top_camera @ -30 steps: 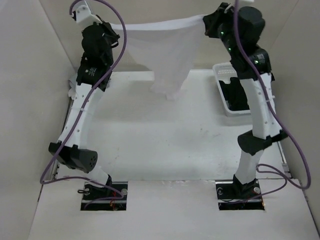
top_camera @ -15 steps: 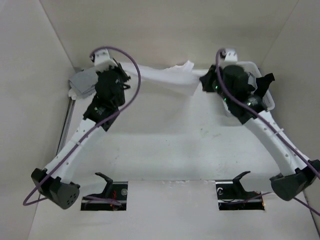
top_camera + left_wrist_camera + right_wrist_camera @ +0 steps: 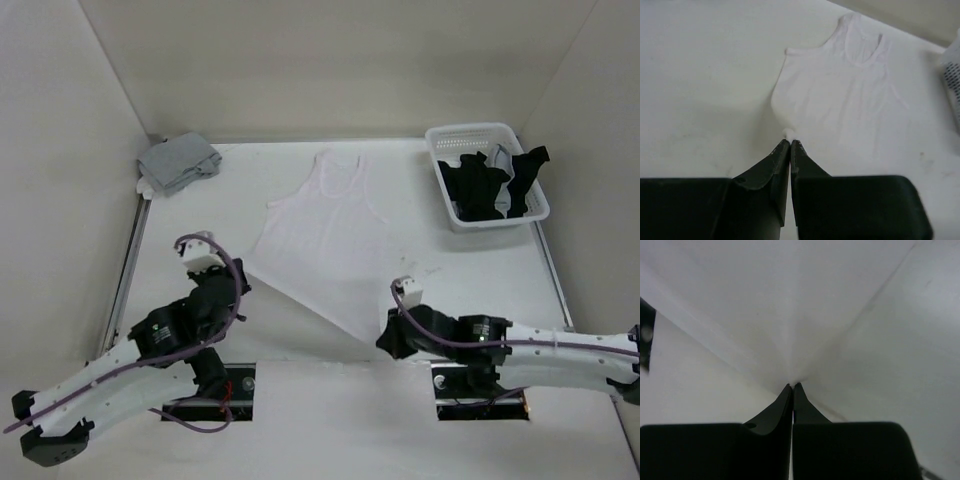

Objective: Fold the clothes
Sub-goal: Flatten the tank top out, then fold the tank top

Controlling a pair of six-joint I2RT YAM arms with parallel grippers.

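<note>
A white sleeveless top is spread out, partly held up off the table, its neck and shoulder straps toward the far wall and its hem toward the arms. The hem runs at a slant, its left corner farther back than its right one, which is held close to the table's near edge. The left gripper is well above the table with its tips pressed together on a small nub of white cloth at the left hem corner. In the left wrist view the top fans away from that pinch up to the scooped neckline. The right gripper is likewise clamped narrow on the right hem corner, and in its wrist view straight creases radiate from the tips across the white fabric. A folded grey garment sits in the far left corner of the table, well apart from the top. At the far right stands a white slotted basket holding black clothes, one piece draped over its right rim. The top itself shows no print in these views. Each arm's dark joint carries a small green mark, too small to read.
</note>
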